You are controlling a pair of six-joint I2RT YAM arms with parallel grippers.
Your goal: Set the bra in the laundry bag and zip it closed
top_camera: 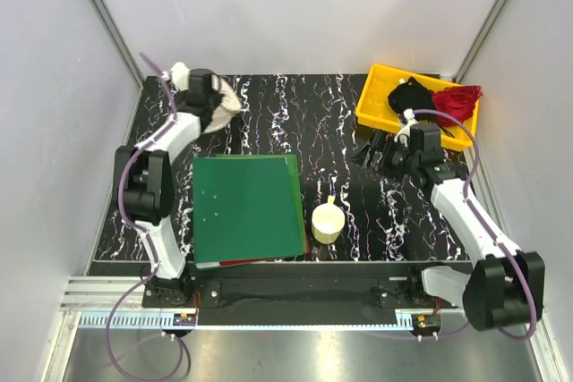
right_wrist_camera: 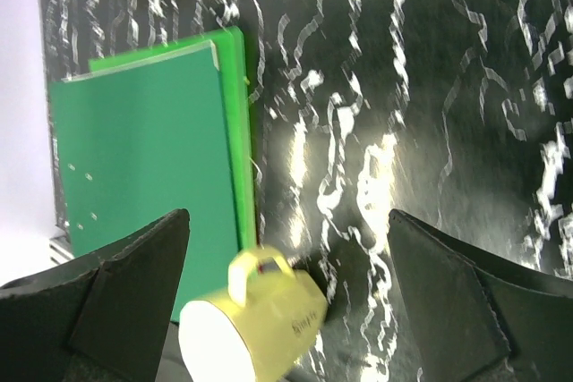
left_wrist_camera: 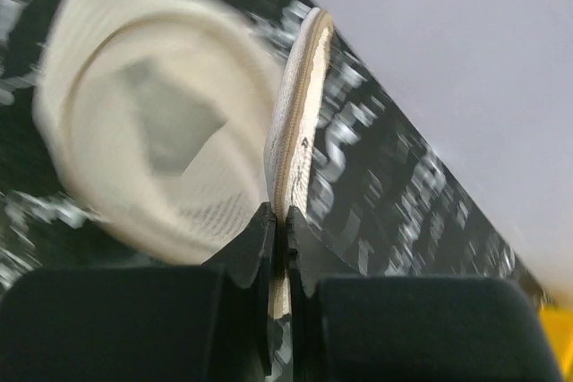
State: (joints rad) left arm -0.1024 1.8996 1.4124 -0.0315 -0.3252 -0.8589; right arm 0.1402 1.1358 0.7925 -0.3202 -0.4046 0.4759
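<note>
The laundry bag (top_camera: 229, 105), a round cream mesh bag, hangs from my left gripper above the far left of the table. It fills the left wrist view as the laundry bag (left_wrist_camera: 152, 158), with its lid flap standing open on edge. My left gripper (top_camera: 206, 96) (left_wrist_camera: 285, 221) is shut on the zipper rim of that flap. The black bra (top_camera: 410, 96) lies in the yellow bin (top_camera: 374, 112) at the far right. My right gripper (top_camera: 376, 157) (right_wrist_camera: 288, 216) hangs open over the table just in front of the bin, with nothing between its fingers.
A red garment (top_camera: 458, 100) lies in the bin beside the bra. A green folder (top_camera: 249, 207) (right_wrist_camera: 148, 149) lies at centre left, and a cream cup (top_camera: 328, 223) (right_wrist_camera: 255, 328) stands to its right. Grey walls close in the table.
</note>
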